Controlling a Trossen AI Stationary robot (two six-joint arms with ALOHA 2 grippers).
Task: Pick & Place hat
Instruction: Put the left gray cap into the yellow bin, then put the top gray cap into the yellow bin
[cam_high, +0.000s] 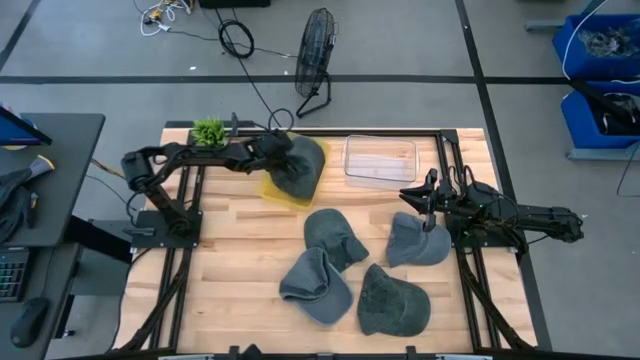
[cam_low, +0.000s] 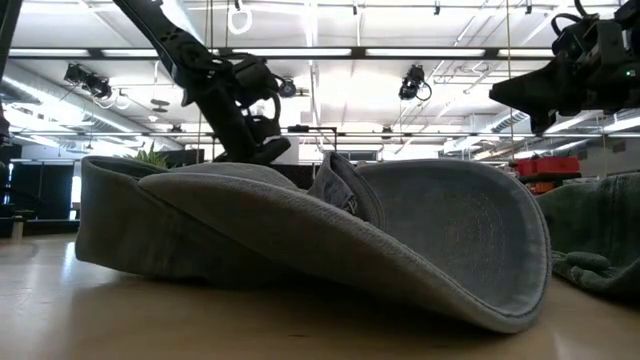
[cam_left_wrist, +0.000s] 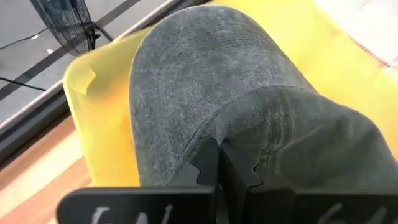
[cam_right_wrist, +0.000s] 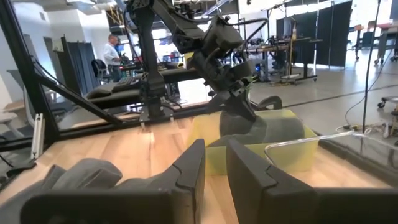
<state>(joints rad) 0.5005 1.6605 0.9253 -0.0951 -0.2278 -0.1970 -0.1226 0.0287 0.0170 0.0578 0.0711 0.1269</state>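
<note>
The left pincer (cam_high: 283, 150) sits in the upper middle of the high view, its fingers pinched together on the fabric of a grey hat (cam_high: 298, 165) that lies in the yellow bin (cam_high: 272, 188). In the left wrist view the two dark fingers (cam_left_wrist: 208, 168) meet on a fold of the cloth, low in the frame, with the bin's yellow wall showing to the left — so the hat appears to be gripped by a pleat, which suits soft fabric that offers no firm edge. Judging from this, the hat is being set down in the bin and has not yet been let go.

The right pincer (cam_high: 428, 205) waits at the right of the high view, just above another grey hat (cam_high: 415, 243) on the table (cam_high: 240, 250); its fingers stand narrowly apart and hold nothing, as the right wrist view shows. Three more hats lie on the table in the lower middle — likely next in turn. A clear tray (cam_high: 380, 160) lies to the right of the yellow bin, near it but apart.
</note>
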